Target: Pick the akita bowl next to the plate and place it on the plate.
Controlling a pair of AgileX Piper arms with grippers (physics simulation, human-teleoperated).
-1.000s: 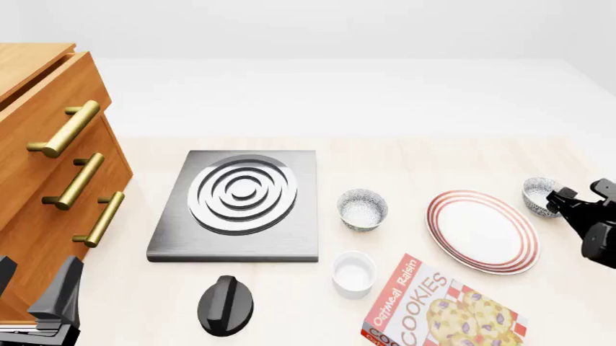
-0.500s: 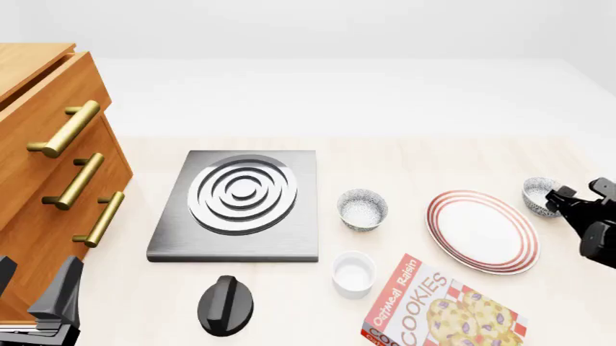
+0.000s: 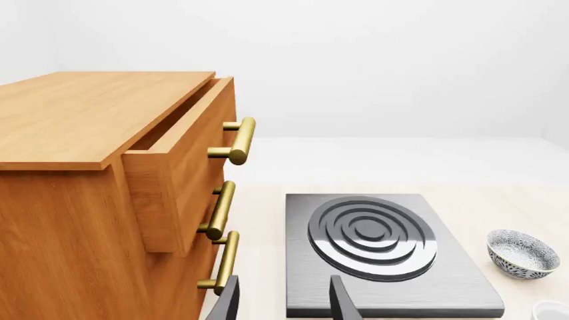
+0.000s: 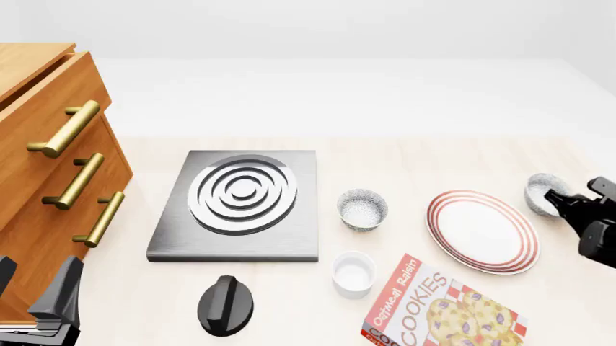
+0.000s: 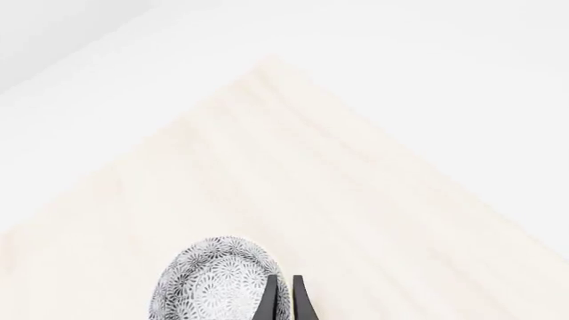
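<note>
The akita bowl (image 4: pixel 539 192) stands just right of the red-ringed plate (image 4: pixel 481 231), tipped so that its speckled inside (image 5: pixel 218 287) faces the right wrist camera. My right gripper (image 4: pixel 562 198) is at the bowl's right side. Its two fingers (image 5: pixel 270 300) are nearly together, pinching the bowl's rim. A second identical bowl (image 4: pixel 363 209) sits left of the plate, beside the stove, and also shows in the left wrist view (image 3: pixel 523 253). My left gripper (image 3: pixel 284 307) is open and holds nothing. It stays low at the near left by the drawers (image 4: pixel 43 306).
A grey square stove (image 4: pixel 241 202) with silver rings lies mid-table. A wooden drawer cabinet (image 4: pixel 48 180) with brass handles fills the left. A white cup (image 4: pixel 353 272), a black knob (image 4: pixel 225 305) and a cookie box (image 4: pixel 438 310) lie along the near edge.
The right gripper has edged up and its fingers have shut on the bowl's rim. The bowl has tipped and shifted slightly. The left arm has not moved.
</note>
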